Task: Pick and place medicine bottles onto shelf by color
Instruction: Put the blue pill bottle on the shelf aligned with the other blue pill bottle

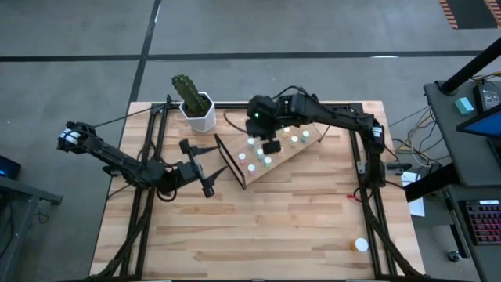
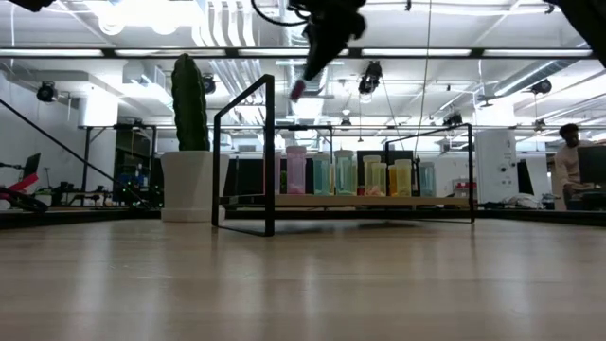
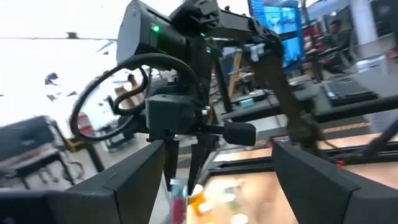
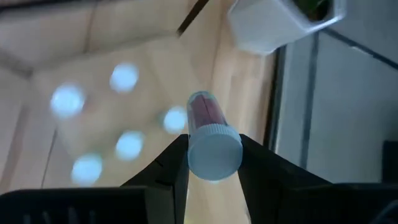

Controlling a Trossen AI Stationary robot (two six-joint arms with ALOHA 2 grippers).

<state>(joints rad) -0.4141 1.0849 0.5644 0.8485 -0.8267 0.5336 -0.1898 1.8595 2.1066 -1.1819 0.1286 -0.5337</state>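
Pink shows through the clear body of the small bottle (image 4: 210, 140) that the right claw (image 4: 213, 163) grips by its sides just under the pale round cap, both dark fingers (image 4: 171, 163) pressed against it. In the low view that bottle (image 2: 297, 90) hangs tilted under the claw, well above the shelf (image 2: 360, 200) and clear of everything on it. Below the claw stands the shelf, a light-wood board on a thin black wire frame, already carrying a row of upright bottles (image 2: 350, 176) with pink, pale green and yellow bodies. Seen from overhead, the right claw (image 1: 270, 146) sits over the middle and far part of the board (image 1: 305, 153), with capped bottles (image 1: 266, 162) just beside and beneath it. Off to its far left a white pot (image 1: 199, 114) with a cactus stands on the wooden surface (image 1: 274, 227), close to the shelf's frame. One more white-capped bottle (image 1: 361, 245) lies well apart from the claw, near the surface's front right corner. Meanwhile the left claw (image 1: 205, 166) waits with fingers spread wide, holding nothing, just beside the shelf's left end.
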